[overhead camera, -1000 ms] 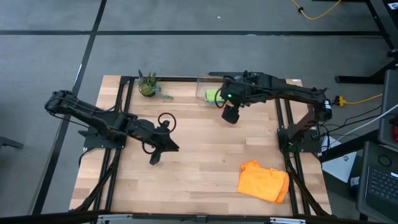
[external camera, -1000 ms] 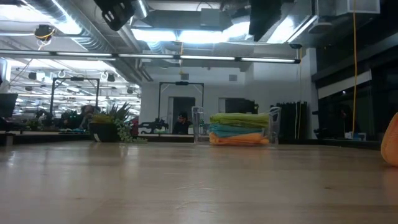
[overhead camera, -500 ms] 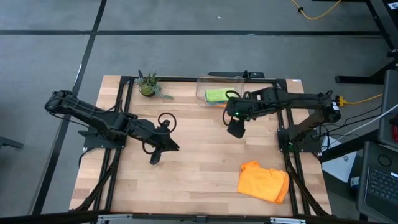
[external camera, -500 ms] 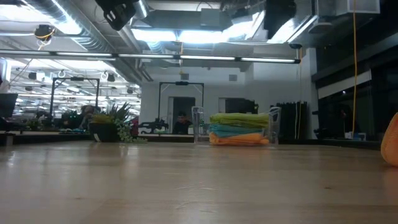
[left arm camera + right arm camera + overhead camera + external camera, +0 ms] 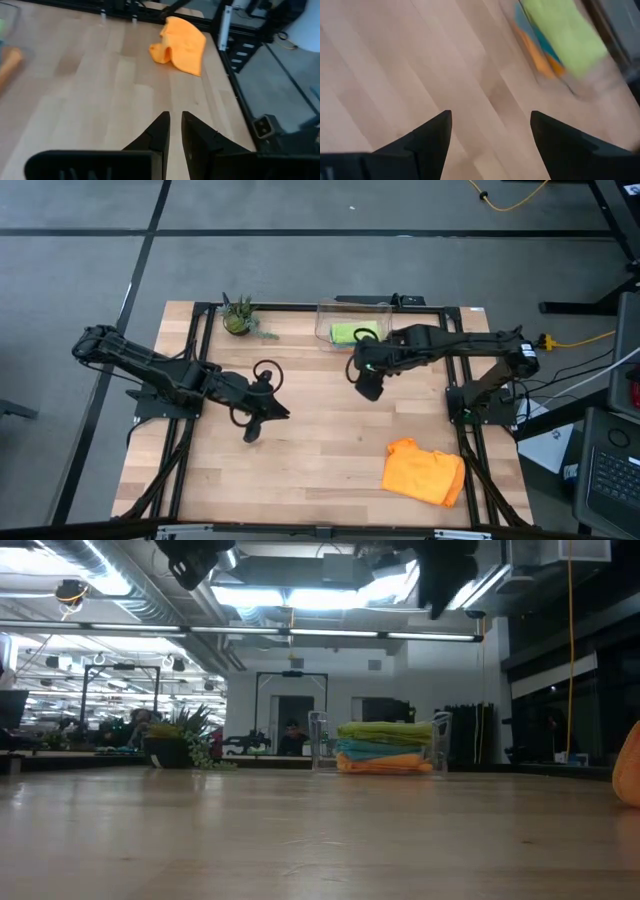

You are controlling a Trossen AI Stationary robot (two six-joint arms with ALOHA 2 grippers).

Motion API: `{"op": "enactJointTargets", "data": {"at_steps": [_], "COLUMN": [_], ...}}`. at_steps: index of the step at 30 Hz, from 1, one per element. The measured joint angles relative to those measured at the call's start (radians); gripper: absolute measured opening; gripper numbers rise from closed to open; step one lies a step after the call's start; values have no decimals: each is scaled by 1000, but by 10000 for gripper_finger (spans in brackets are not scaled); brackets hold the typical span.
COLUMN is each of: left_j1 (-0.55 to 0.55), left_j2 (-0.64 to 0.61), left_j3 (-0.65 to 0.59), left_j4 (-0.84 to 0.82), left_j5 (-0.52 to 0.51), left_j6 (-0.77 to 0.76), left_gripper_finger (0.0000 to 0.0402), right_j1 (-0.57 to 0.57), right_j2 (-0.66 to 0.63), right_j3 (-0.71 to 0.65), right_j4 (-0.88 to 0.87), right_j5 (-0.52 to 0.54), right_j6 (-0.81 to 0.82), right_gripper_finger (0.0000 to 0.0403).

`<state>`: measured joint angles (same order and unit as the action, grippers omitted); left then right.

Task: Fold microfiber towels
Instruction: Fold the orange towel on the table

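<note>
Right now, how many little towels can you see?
4. Three are stacked in the clear bin: lime green towel on top, teal towel under it, orange towel at the bottom. A loose orange towel lies crumpled on the table. Others may be hidden.

Even bright light from ceiling strip lamps (image 5: 300,600) with glare in the low view, soft shadows on the table (image 5: 320,430), right wrist view blurred, stacked towels (image 5: 560,40) smeared
</note>
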<state>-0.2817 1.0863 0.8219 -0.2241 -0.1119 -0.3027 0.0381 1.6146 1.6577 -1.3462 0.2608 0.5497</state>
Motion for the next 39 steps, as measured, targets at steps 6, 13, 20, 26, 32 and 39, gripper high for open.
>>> {"op": "enactJointTargets", "data": {"at_steps": [6,13,20,26,32,39], "left_j1": [0,0,0,0,0,0], "left_j2": [0,0,0,0,0,0], "left_j3": [0,0,0,0,0,0], "left_j4": [0,1,0,0,-1,-2], "left_j5": [-73,-74,-79,-79,-79,-79], "left_j6": [0,0,0,0,0,0], "left_gripper_finger": [41,41,41,41,41,41], "right_j1": [57,244,529,711,773,768], "right_j2": [0,-27,-26,-25,-25,-25], "right_j3": [0,-13,-149,-371,-605,-804], "right_j4": [-165,-211,11,453,770,965], "right_j5": [-29,-148,-171,-184,-144,-183], "right_j6": [93,108,341,392,598,666], "right_gripper_finger": [273,273,273,273,273,273]}}
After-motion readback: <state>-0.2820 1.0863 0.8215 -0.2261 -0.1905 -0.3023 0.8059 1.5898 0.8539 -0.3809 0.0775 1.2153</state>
